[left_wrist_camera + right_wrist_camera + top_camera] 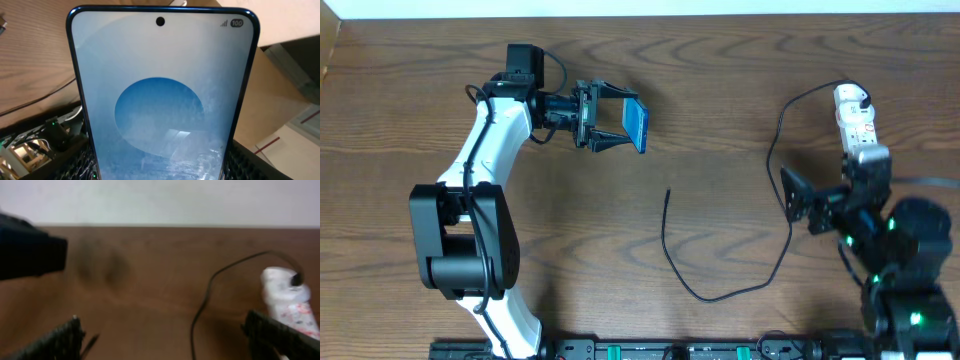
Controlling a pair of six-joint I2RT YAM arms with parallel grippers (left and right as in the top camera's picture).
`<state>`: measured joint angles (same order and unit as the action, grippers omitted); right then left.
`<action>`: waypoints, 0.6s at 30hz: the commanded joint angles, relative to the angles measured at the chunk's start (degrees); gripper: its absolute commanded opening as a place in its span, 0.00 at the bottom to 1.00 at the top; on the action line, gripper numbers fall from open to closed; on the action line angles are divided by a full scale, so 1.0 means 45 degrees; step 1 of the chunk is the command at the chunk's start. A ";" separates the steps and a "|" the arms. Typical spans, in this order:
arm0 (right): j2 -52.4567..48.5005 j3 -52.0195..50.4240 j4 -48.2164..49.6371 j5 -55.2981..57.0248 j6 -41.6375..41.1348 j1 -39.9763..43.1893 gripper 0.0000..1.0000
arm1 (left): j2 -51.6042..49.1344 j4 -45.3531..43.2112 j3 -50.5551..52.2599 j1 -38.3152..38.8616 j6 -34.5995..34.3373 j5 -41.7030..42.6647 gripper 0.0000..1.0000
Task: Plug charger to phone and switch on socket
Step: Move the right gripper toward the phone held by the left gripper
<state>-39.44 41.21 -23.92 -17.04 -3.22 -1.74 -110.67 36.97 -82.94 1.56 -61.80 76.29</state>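
The left jaws, toward twelve o'clock on the table (720,60), pinch the phone (636,124) on edge, with its blue screen facing the wrist camera. The charger (710,299) lies loose, its plug end (668,192) near the centre. It curves away toward the socket (857,120) at two o'clock. At the socket's six o'clock, the right jaws are spread and hold nothing.
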 commanded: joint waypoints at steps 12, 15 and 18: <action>-0.6052 0.4833 -0.2608 -0.3662 -0.0306 -0.0029 0.99 | 0.0559 -0.0981 -0.0078 0.0010 -0.1535 -0.1137 0.07; -0.6863 0.5255 -0.2647 -0.4163 -0.0432 -0.0427 0.99 | 0.0559 -0.1078 -0.0078 0.0151 -0.1948 -0.1579 0.08; -0.7349 0.5421 -0.2424 -0.4648 -0.0423 -0.0991 0.99 | 0.0559 -0.1175 -0.0078 0.0393 -0.2249 -0.1763 0.07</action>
<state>-71.31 63.64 -35.29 -33.06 -4.27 -3.92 -110.67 32.27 -82.94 2.17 -69.34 68.62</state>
